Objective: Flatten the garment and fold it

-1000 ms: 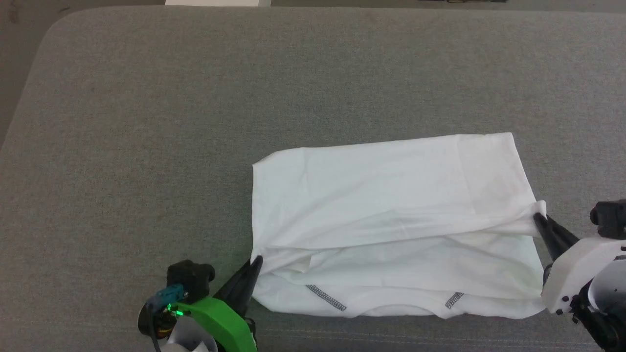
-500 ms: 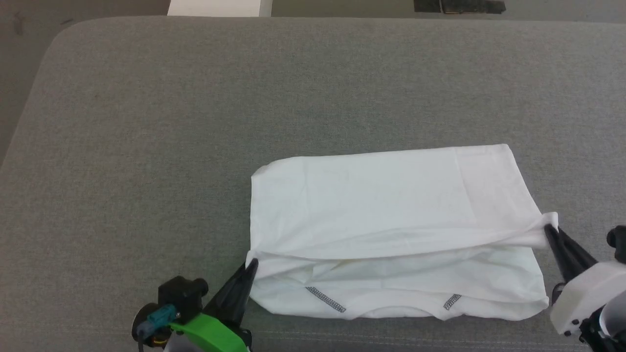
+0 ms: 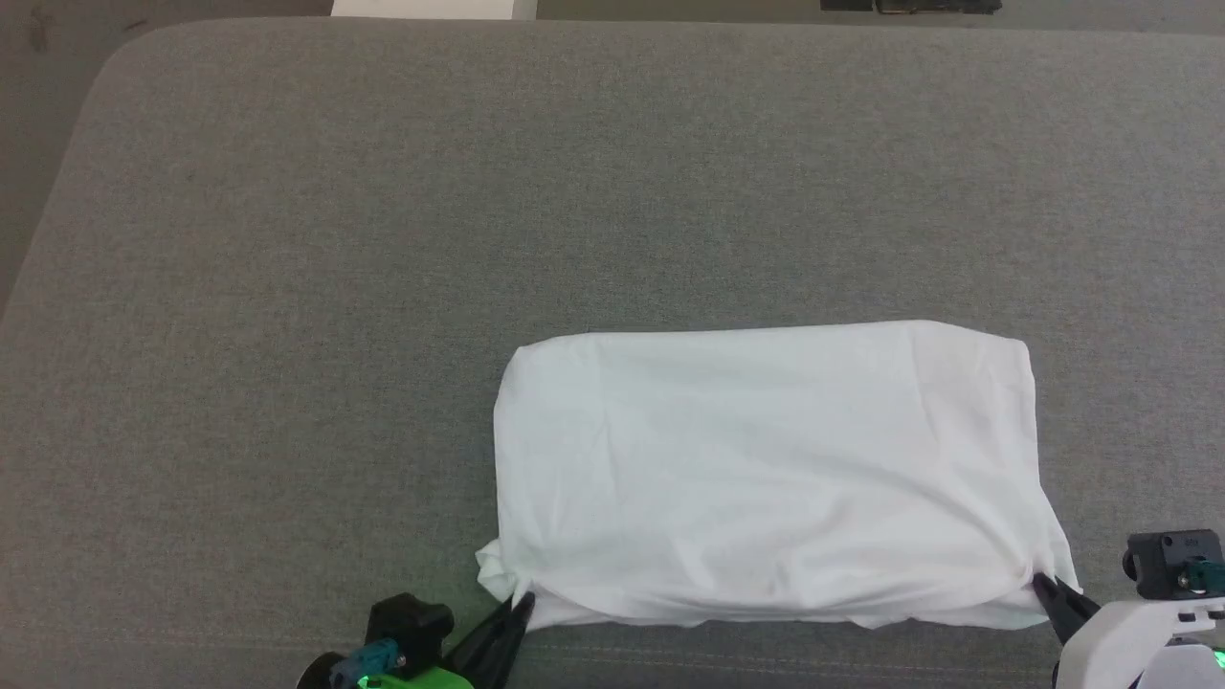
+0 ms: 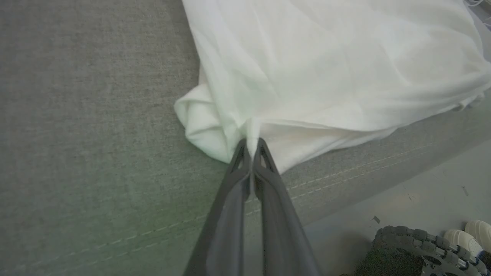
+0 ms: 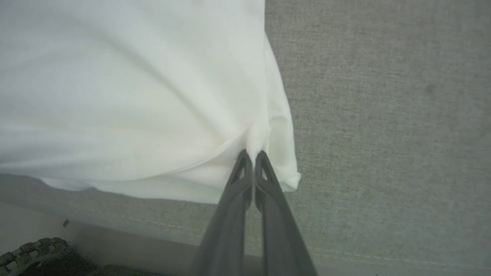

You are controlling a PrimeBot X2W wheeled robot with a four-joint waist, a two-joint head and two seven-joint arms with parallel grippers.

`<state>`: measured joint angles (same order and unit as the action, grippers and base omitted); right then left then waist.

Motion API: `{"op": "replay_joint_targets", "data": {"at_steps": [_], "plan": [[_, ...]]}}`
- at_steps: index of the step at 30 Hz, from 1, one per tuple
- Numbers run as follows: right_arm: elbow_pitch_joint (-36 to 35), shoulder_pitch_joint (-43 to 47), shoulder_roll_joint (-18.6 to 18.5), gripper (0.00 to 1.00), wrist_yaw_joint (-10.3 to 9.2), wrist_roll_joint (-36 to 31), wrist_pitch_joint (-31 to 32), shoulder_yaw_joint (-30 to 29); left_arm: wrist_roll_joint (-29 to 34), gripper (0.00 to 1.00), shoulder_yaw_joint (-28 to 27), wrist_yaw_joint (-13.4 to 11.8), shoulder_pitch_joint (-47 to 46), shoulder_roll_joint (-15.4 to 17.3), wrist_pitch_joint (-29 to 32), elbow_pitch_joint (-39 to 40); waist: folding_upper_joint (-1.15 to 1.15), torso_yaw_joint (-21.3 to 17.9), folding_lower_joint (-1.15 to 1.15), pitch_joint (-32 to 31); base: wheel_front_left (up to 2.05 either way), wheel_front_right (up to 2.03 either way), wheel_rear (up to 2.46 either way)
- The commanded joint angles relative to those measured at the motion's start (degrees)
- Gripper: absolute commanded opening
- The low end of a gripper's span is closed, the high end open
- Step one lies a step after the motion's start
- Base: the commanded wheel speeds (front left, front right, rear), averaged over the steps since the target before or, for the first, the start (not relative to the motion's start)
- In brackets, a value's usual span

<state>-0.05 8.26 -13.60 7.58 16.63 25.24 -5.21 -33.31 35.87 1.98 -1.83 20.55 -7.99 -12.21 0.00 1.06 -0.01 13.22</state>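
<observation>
The grey cushion (image 3: 287,287) spreads wide and bare on my left, with a white box (image 3: 431,8) just past its far edge. At the near edge, my left gripper (image 3: 522,603) has its two fingers pressed together on a pinch of the shirt (image 3: 766,478) at its near-left corner. In my left wrist view the cloth bunches into a small rolled lump just left of my fingertips, and creases fan out from the pinch across the top layer. Below the cushion's stitched front edge I see the floor (image 4: 422,184) and a treaded wheel (image 4: 414,249) in the lower right corner.

The shirt lies on the near right part of the cushion as a broad white rectangle, its long side running left to right. The top layer reaches down to the near edge, smooth apart from soft wrinkles, and the near hem is slightly wavy.

At the near-right corner, my right gripper (image 3: 1038,581) is likewise clamped on a pinch of cloth, fingers closed tight. My right wrist view shows folds radiating from that pinch, and a small flap of the corner resting on the cushion just right of my fingertips.
</observation>
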Motion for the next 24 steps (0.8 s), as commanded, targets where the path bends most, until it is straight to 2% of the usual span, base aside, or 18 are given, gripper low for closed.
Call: {"op": "replay_joint_targets", "data": {"at_steps": [1, 7, 15, 20, 24], "plan": [[0.5, -0.4, 0.2, 1.00, -0.09, -0.5, -0.1, -0.3, 0.4, 1.00, -0.6, -0.3, -1.5, -0.3, -0.3, -0.9, 0.00, 0.0, 0.01, -0.1, 0.00, 0.00, 0.00], [-0.9, -1.4, 1.8, 1.00, -0.09, -0.9, -2.5, -2.6, -0.3, 1.00, -3.2, -1.8, -2.4, -0.6, -3.4, -1.3, 0.00, 0.1, 0.01, -1.2, 0.00, 0.00, 0.00], [-7.2, -1.2, 6.5, 1.00, -0.09, 0.0, -4.0, -7.0, -1.1, 1.00, -10.0, -5.0, -1.1, -1.5, -6.7, 4.6, 0.00, 0.3, 0.01, -3.1, 0.00, 0.00, 0.00], [-9.3, -2.7, 9.5, 1.00, -0.09, 2.0, -4.6, -9.4, 1.3, 1.00, -17.1, -6.9, -1.1, -4.2, -7.0, 9.2, 0.00, 0.5, 0.01, -3.7, 0.00, 0.00, 0.00], [-6.7, -5.5, 10.5, 1.00, -0.09, 3.0, -4.6, -10.6, 4.9, 1.00, -24.5, -6.8, -1.7, -7.9, -7.0, 11.6, 0.00, 0.5, 0.01, -3.7, 0.00, 0.00, 0.00]]}}
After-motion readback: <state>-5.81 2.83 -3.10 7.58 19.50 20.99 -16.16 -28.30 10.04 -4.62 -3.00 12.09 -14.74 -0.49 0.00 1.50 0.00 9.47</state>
